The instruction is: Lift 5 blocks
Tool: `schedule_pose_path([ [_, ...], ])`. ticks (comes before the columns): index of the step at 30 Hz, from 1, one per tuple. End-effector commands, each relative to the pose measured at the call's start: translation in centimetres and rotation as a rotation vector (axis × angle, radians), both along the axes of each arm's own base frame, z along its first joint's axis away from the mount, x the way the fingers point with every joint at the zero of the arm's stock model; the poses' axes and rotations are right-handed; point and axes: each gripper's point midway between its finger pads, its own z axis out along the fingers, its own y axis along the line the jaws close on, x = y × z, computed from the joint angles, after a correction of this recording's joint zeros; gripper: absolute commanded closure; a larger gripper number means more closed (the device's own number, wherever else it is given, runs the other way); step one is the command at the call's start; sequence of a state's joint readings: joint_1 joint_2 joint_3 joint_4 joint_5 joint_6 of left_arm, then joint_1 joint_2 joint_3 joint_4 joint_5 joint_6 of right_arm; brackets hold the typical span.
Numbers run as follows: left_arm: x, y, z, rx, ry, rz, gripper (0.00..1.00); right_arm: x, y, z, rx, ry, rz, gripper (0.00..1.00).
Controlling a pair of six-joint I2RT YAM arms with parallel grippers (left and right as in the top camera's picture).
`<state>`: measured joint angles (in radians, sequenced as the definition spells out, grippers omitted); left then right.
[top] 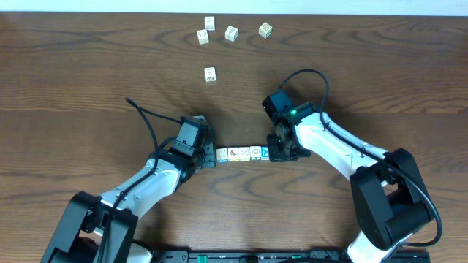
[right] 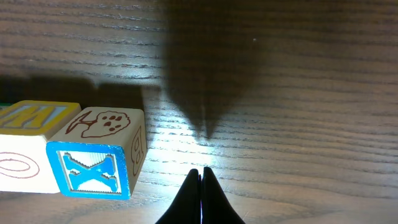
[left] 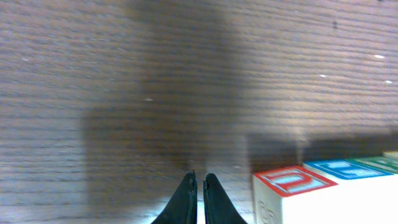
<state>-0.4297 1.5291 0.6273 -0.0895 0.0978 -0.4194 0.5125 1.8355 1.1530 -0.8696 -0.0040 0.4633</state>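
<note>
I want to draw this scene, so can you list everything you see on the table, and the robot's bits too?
Table: one, dark brown wood, under everything.
Row of blocks: about five, cream with coloured prints, between the two grippers.
Loose cubes: five, whitish, four grouped at the far side, one nearer the row.
Left gripper: one, black, shut, at the row's left end.
Right gripper: one, black, shut, at the row's right end.

My right gripper (right: 201,172) is pinched tight over the wooden table (right: 292,93). The blue X block (right: 93,175) sits just left, with a yellow-lettered block (right: 34,117) touching it.
</note>
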Motion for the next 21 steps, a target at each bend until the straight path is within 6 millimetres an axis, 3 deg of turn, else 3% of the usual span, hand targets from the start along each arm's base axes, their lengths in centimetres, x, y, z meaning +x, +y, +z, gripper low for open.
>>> schedule_pose_path([
  [1,-0.5,-0.8,0.3,-0.050,0.018,-0.021,0.93,0.5,0.0,0.3,0.004,-0.013,-0.011,0.99],
  [21,-0.4,-2.6,1.1,-0.140,0.006,-0.079,0.93,0.7,0.3,0.3,0.018,-0.021,-0.010,0.99],
])
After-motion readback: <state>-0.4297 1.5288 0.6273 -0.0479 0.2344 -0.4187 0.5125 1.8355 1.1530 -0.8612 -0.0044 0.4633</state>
